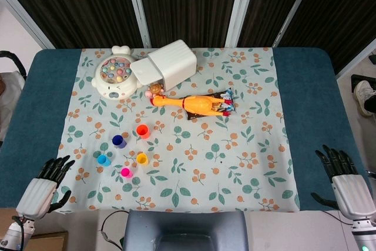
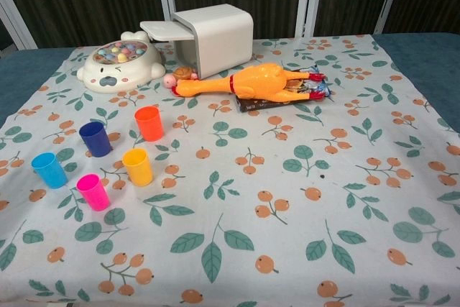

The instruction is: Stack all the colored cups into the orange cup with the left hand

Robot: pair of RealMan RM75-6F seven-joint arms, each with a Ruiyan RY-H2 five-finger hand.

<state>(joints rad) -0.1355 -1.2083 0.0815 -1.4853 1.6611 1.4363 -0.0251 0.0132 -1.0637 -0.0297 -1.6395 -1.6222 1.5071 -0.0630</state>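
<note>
Several small cups stand upright and apart on the floral cloth at the front left. The orange cup [image 1: 143, 131] [image 2: 149, 123] is farthest back, with the dark blue cup [image 1: 119, 141] [image 2: 95, 139] to its left. The yellow cup [image 1: 141, 159] [image 2: 137, 167], light blue cup [image 1: 104, 160] [image 2: 49, 170] and pink cup [image 1: 126, 173] [image 2: 93, 192] stand nearer. My left hand [image 1: 46, 183] hovers open at the table's front left corner, left of the cups. My right hand [image 1: 345, 185] is open at the front right corner. Neither hand shows in the chest view.
A white bear-shaped toy [image 1: 116, 76] [image 2: 118, 64] and a tipped white bin [image 1: 166, 66] [image 2: 208, 29] lie at the back. A yellow rubber chicken [image 1: 194, 104] [image 2: 255, 82] lies across a dark packet [image 1: 220, 103] mid-table. The floral cloth [image 1: 235, 168] covers the blue table [image 1: 305, 86].
</note>
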